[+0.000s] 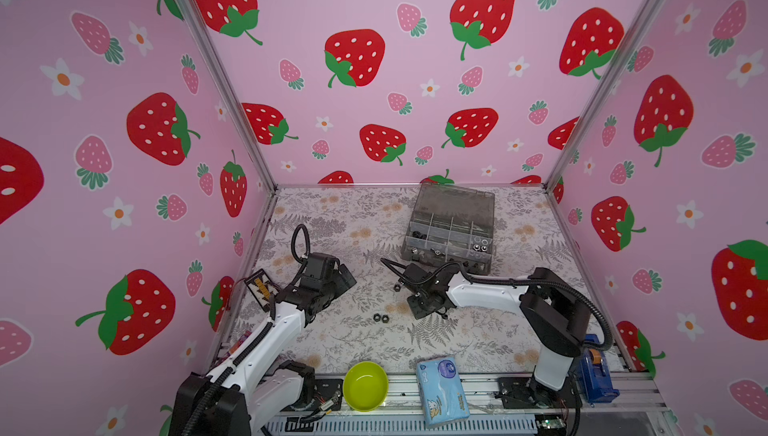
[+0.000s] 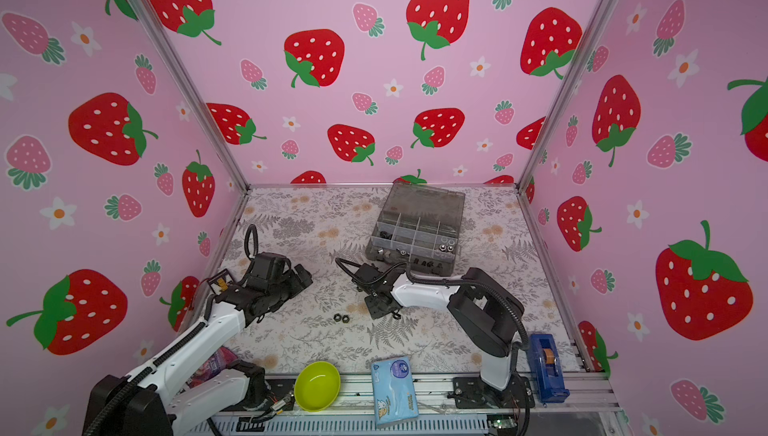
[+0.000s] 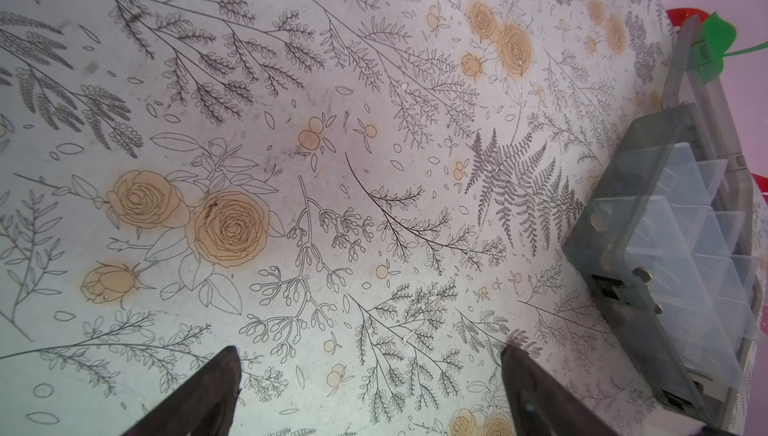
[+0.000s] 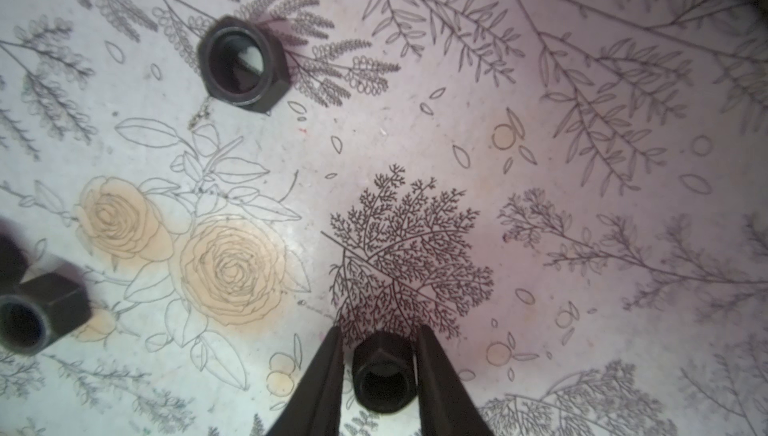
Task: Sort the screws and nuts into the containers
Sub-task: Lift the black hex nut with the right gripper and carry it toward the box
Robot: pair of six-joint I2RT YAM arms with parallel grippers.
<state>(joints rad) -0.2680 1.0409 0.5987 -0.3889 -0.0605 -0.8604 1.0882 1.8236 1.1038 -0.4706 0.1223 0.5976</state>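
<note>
From the right wrist: straddling a black hex nut (image 4: 384, 375) with the right gripper (image 4: 380, 332), narrow, clamp unconfirmed. In a top view: likely a short carry toward one o'clock, into the organizer box (image 1: 457, 201), closer to this arm. From the left wrist: holding nothing in the wide-spread left gripper (image 3: 370, 367).

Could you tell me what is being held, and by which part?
Nothing yet: the right gripper brackets a black hex nut across its flats, a gap showing; the left gripper is open, empty.
</note>
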